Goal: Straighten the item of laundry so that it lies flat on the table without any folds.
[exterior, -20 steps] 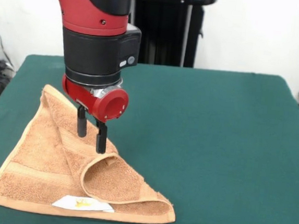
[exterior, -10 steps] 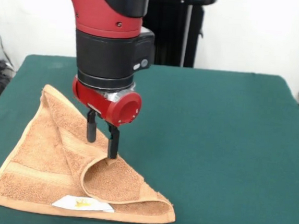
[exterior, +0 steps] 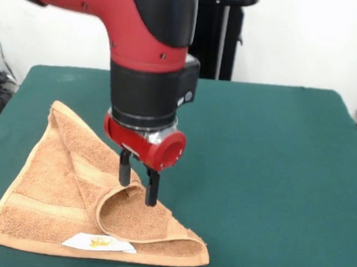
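The orange-tan terry towel (exterior: 54,197) lies folded into a rough triangle at the near left of the green table (exterior: 274,179). One flap is folded over and curls up in a loop near the towel's middle. A white label with a yellow mark (exterior: 99,243) shows at the near edge. My gripper (exterior: 138,181) is open and empty. It hangs just above the curled flap, with one fingertip at the fold's top edge.
The black pedestal (exterior: 203,29) stands at the table's far side. The green cloth stretches bare to the right of the towel. Cables and dark objects show off the table at the left and right edges.
The arm has moved right and toward the camera, and down, from over the towel's left part to the curled flap. The towel has not moved.
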{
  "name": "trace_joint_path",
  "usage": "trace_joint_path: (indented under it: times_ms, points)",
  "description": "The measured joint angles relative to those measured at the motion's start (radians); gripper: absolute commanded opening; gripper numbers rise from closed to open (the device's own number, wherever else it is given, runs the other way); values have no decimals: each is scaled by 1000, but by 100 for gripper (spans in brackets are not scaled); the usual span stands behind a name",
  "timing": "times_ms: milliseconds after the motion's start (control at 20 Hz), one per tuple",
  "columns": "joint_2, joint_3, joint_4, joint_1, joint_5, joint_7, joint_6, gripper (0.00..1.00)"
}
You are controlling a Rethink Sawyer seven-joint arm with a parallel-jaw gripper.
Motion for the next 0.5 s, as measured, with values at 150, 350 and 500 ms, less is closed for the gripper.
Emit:
trace_joint_path:
  times_ms: [150, 350, 500]
  points:
    - [38, 0, -6, -5, 0, 0, 0, 100]
    - [77, 0, -6, -13, 0, 0, 0, 100]
    - [94, 0, -6, -19, 0, 0, 0, 100]
